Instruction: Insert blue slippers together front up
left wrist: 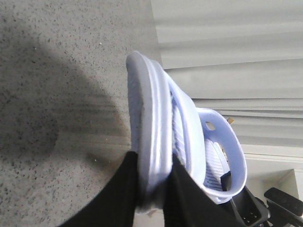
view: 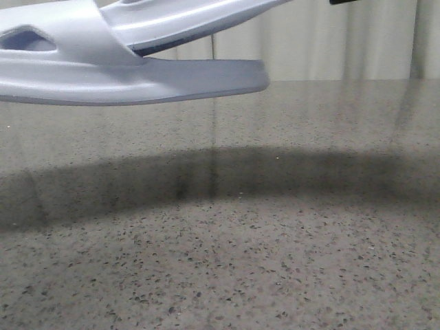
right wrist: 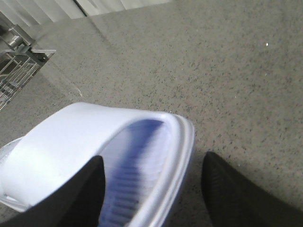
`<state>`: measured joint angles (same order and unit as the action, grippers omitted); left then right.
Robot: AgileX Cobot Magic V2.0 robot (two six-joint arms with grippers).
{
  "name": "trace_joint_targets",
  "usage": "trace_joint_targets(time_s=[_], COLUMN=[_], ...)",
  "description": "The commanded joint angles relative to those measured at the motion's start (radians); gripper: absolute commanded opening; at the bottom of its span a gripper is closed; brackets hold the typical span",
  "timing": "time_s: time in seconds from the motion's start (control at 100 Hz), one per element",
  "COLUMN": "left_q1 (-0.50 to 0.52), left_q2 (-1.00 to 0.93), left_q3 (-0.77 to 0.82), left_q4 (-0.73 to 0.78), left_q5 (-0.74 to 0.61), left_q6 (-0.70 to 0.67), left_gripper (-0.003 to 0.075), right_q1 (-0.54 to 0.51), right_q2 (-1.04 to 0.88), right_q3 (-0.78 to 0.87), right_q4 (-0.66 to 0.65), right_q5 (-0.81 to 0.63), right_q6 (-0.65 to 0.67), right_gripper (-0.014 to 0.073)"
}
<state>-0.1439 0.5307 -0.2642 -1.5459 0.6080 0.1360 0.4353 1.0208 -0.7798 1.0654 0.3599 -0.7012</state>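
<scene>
The blue slippers (view: 103,75) hang in the air above the table, at the upper left of the front view, one tucked against the other (view: 179,24). My left gripper (left wrist: 154,189) is shut on the thick sole edge of one slipper (left wrist: 151,118). The other slipper's wide strap (left wrist: 227,146) curves beside it, with a dark finger-like shape just beyond. My right gripper (right wrist: 151,189) is open. Its one finger lies over the slipper's ribbed footbed (right wrist: 128,175) and the other stands clear over the table. Neither gripper shows plainly in the front view.
A speckled grey stone table (view: 275,240) lies beneath, crossed by a broad shadow. Pale curtains (view: 330,41) hang behind it. A metal frame (right wrist: 14,71) stands past the table's edge in the right wrist view.
</scene>
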Motion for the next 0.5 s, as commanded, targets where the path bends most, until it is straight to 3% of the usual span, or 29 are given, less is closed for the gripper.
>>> trace_joint_targets(time_s=[0.0,0.27,0.49], left_q1=[-0.014,-0.014,-0.014], left_q2=[0.008,0.008,0.008], left_q3=[-0.039,-0.039,-0.039], left_q4=[-0.075,-0.064,-0.062], left_q5=[0.063,0.029,0.012], left_q6=[-0.004,-0.004,-0.004], left_gripper=[0.0016,0.0016,0.0016], right_q1=[0.005,0.005,0.005], right_q2=[-0.063,-0.204,-0.289], right_q3=[-0.027,-0.027,-0.027], right_q4=[-0.034,-0.204,-0.242], right_q5=[-0.047,-0.142,-0.206], right_q6=[-0.022,-0.022,-0.022], right_gripper=[0.0397,0.0397,0.0397])
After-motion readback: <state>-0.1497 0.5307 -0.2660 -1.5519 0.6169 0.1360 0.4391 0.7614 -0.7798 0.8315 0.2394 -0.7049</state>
